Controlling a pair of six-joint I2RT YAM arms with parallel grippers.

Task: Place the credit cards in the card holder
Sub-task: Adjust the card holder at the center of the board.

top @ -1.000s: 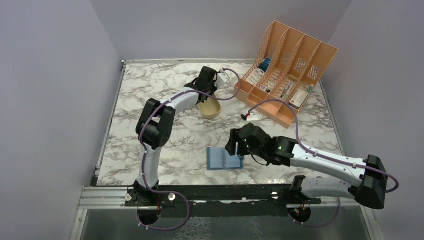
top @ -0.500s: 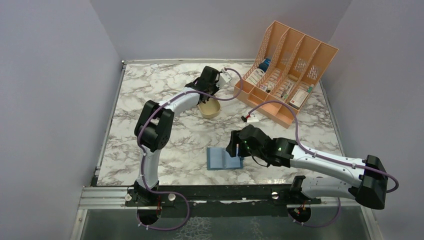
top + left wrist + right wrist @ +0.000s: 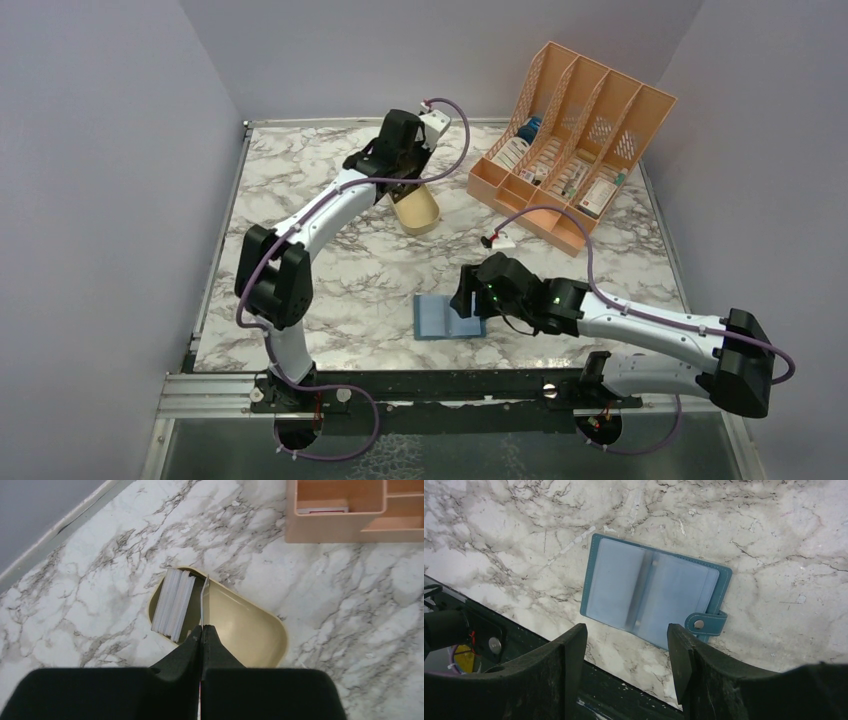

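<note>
My left gripper (image 3: 202, 628) is shut on one credit card (image 3: 203, 597), seen edge-on as a thin pale line sticking out past the fingertips. It hangs over the tan oval tray (image 3: 250, 630), where a stack of several more cards (image 3: 172, 602) leans at the left end. In the top view the left gripper (image 3: 395, 180) sits above that tray (image 3: 420, 213). The card holder (image 3: 649, 597) lies open on the marble with its pale blue pockets up and its snap tab to the right. My right gripper (image 3: 625, 630) hovers open over its near edge, holding nothing.
An orange slotted file rack (image 3: 570, 140) with small items stands at the back right; its front edge shows in the left wrist view (image 3: 350, 510). The table's black front rail (image 3: 524, 670) runs just below the card holder (image 3: 445, 318). Grey walls enclose the table.
The left gripper has shut on a card and lifted up above the tray, its elbow swinging left. The right arm has stayed put.
</note>
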